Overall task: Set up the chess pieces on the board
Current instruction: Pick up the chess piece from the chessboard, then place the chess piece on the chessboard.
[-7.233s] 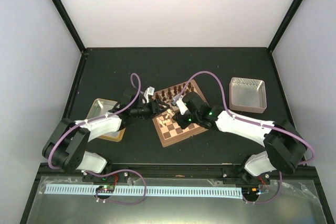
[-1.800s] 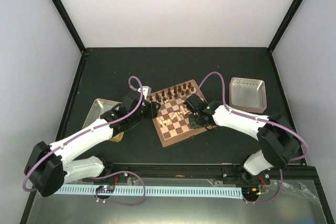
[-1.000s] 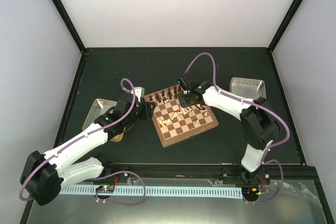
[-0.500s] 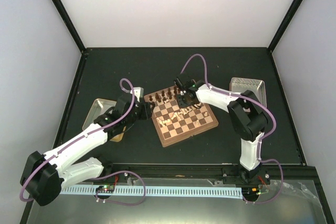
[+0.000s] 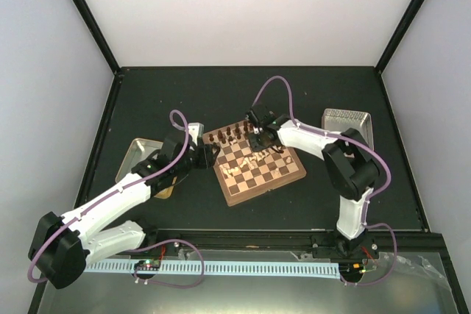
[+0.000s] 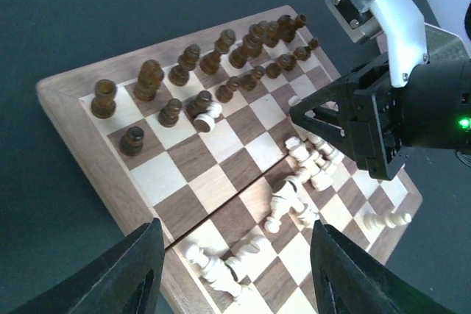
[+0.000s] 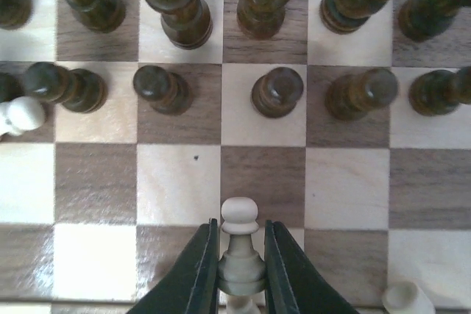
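The chessboard (image 5: 237,187) lies tilted mid-table, also in the left wrist view (image 6: 81,119) and right wrist view (image 7: 346,182). Several cream chess pieces (image 6: 305,170) lie toppled in its middle, more near its near edge (image 6: 221,262). One cream piece (image 6: 208,119) lies among the dark brown chessmen (image 6: 151,79) in the far rows. My right gripper (image 7: 239,270) is shut on a cream pawn (image 7: 240,244), held over the board below the dark pawn row; it shows from above too (image 5: 257,136). My left gripper (image 6: 232,255) is open and empty, off the board's left edge (image 5: 211,154).
A metal tray (image 5: 140,154) lies left of the board, mostly under my left arm. Another metal tray (image 5: 347,120) stands at the right, behind my right arm. Black posts and white walls ring the dark table.
My right gripper moved from the board's middle up toward the dark pieces' rows. My left gripper pulled back off the board to its left edge.
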Controlling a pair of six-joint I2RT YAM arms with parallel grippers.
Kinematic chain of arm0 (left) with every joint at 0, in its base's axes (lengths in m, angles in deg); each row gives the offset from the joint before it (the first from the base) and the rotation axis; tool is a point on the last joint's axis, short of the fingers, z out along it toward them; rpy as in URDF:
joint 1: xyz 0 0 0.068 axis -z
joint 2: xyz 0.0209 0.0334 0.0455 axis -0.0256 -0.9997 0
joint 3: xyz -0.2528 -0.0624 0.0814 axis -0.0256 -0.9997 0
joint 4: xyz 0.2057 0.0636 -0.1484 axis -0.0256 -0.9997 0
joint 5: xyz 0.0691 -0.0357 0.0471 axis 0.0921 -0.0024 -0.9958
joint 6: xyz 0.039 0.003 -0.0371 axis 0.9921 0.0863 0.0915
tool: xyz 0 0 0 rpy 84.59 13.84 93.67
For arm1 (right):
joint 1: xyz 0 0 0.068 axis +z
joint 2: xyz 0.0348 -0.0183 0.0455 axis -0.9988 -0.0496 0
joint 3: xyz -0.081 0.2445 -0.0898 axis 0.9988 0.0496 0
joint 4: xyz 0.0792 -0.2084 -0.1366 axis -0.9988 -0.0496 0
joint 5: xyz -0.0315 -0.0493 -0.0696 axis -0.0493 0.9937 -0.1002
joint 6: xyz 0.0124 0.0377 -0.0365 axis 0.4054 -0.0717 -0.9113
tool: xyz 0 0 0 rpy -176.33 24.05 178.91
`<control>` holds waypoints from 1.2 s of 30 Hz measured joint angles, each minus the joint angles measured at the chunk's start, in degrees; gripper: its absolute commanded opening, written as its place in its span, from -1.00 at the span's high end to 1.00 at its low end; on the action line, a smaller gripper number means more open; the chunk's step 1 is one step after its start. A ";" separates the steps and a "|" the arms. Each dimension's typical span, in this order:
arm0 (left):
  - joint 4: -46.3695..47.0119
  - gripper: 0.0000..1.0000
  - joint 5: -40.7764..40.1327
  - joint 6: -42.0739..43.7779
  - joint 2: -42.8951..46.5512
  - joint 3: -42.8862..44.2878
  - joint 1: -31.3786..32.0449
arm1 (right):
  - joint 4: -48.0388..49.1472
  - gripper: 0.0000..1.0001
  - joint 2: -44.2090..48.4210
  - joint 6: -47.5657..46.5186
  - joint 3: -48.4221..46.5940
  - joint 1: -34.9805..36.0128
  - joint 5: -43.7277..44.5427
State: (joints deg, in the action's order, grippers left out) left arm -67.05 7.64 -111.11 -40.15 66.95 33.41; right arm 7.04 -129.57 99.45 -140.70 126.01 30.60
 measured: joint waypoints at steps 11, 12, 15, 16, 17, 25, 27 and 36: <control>5.70 -0.38 12.11 -2.99 4.61 0.48 -1.18 | 16.59 0.72 27.10 -5.25 16.50 0.22 -13.44; 6.08 -0.39 14.62 -3.72 4.72 1.33 -1.29 | 18.60 0.72 30.08 -5.97 18.40 0.46 -15.63; 6.25 -0.40 21.07 -5.16 4.50 5.11 -1.49 | 22.88 0.72 36.17 -7.78 22.45 1.62 -20.61; 6.34 -0.40 23.15 -5.53 4.26 6.80 -1.49 | 24.35 0.72 38.14 -8.41 23.67 2.27 -22.25; 6.51 -0.40 25.27 -5.84 3.93 8.68 -1.49 | 25.64 0.72 39.76 -9.09 24.59 2.93 -23.67; 8.96 -0.09 34.47 -10.71 0.87 12.79 -1.51 | 33.83 0.71 46.23 -13.35 28.09 5.60 -29.90; 8.90 0.02 35.36 -11.43 -0.07 12.79 -1.51 | 34.86 0.71 46.27 -14.10 28.11 5.77 -30.51; 7.82 0.59 36.54 -11.78 -1.44 12.79 -1.51 | 35.82 0.72 45.40 -16.44 28.11 6.69 -31.87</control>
State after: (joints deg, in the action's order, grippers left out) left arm -59.22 44.19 -122.89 -41.59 79.74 31.90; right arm 42.86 -84.17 83.02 -112.59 132.70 -1.27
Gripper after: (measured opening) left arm 0.295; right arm 0.146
